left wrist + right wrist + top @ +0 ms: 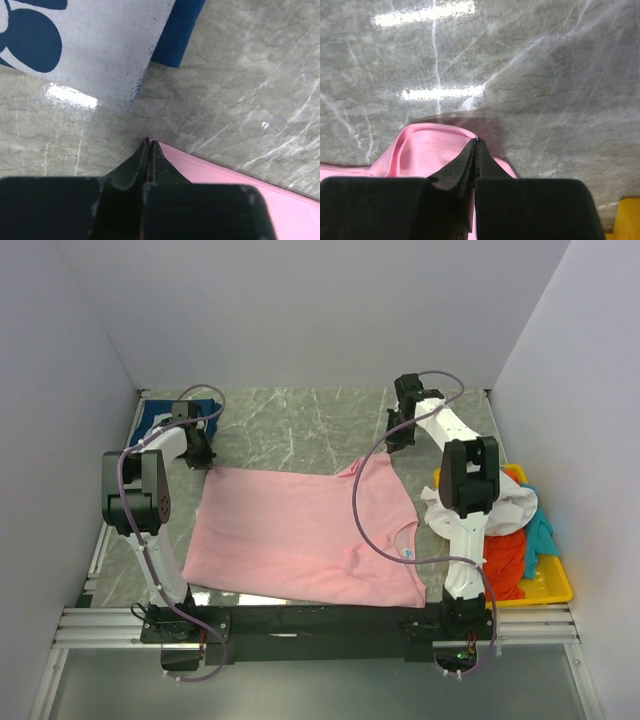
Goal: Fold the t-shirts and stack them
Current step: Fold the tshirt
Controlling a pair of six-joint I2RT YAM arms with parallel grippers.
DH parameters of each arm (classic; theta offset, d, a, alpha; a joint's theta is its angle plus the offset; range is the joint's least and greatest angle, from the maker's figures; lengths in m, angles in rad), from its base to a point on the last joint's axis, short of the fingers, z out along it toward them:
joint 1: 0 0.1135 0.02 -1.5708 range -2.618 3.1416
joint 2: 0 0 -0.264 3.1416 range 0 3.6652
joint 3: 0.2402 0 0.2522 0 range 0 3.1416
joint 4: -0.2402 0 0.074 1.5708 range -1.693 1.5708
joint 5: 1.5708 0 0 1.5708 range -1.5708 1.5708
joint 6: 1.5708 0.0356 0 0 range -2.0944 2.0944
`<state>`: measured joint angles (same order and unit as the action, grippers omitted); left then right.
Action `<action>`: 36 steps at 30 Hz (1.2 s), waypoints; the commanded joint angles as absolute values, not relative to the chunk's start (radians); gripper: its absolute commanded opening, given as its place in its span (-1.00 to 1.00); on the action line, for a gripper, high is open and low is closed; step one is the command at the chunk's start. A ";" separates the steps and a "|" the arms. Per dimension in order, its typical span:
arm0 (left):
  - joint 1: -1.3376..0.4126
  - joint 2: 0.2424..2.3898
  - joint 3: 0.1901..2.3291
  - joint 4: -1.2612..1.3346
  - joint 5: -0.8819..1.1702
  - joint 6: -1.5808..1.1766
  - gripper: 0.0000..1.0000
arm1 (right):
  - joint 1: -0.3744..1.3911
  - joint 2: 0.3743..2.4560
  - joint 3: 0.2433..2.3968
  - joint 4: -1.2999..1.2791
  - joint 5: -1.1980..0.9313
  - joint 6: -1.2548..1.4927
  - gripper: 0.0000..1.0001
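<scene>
Left gripper, right gripper pinch pink tee corners.

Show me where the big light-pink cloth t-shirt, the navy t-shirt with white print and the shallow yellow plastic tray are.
large light-pink cloth t-shirt point(300, 530): top view, middle of its body.
navy cloth t-shirt with white print point(182, 30): left wrist view, plain navy edge.
shallow yellow plastic tray point(550, 588): top view, near right rim.

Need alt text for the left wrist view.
The left gripper, jaws shut, pinches the corner of a pink t-shirt that lies on a grey marbled table. Beyond it, at top left, lies a navy t-shirt with a large white print.
</scene>
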<state>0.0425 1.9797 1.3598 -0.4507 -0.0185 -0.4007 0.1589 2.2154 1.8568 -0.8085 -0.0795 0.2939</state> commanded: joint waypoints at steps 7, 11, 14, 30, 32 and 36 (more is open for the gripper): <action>0.043 1.990 1.414 -0.425 0.090 -0.379 -0.99 | 0.143 2.151 1.937 -0.842 -0.069 0.324 -1.00; 0.041 2.022 1.474 -0.414 0.143 -0.382 -0.99 | 0.133 2.163 1.983 -0.850 -0.101 0.344 -1.00; 0.043 2.054 1.563 -0.425 0.178 -0.388 -0.99 | 0.127 2.183 2.046 -0.871 -0.103 0.351 -1.00; 0.043 2.051 1.651 -0.382 0.270 -0.387 -0.99 | 0.091 2.085 2.114 -0.916 -0.143 0.359 -1.00; 0.043 2.025 1.608 -0.382 0.264 -0.374 -0.99 | 0.092 2.012 2.013 -0.898 -0.158 0.359 -1.00; 0.044 1.974 1.536 -0.380 0.218 -0.342 -0.99 | 0.094 1.875 1.795 -0.862 -0.173 0.368 -1.00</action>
<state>0.0425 2.0727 1.5688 -0.4019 0.2379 -0.3878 0.0933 2.0327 1.8847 -0.9016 -0.1478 0.3553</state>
